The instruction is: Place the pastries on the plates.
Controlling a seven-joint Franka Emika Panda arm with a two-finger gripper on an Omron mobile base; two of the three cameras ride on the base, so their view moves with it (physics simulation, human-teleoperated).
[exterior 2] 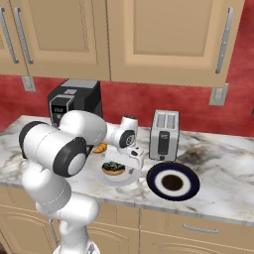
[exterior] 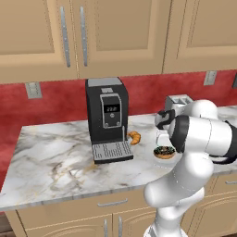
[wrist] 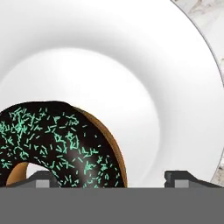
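Observation:
The chocolate-iced donut [wrist: 57,140] with green sprinkles lies on the white plate [wrist: 131,65]. My gripper [wrist: 111,179] hangs just over it and is open, its fingertips [wrist: 179,177] spread wide and gripping nothing. From the base I see the donut [exterior 2: 113,167] on the white plate [exterior 2: 119,180] under the gripper [exterior 2: 130,161]. The croissant [exterior: 134,137] lies on the counter beside the coffee machine, and also appears as the croissant [exterior 2: 100,148] behind my arm. The navy plate [exterior 2: 155,181] sits bare to the right of the white one.
A black coffee machine [exterior: 107,118] stands left of the croissant. A silver toaster [exterior 2: 164,135] stands behind the two plates by the red wall. The marble counter [exterior: 51,157] stretches left; its front edge runs just before the plates.

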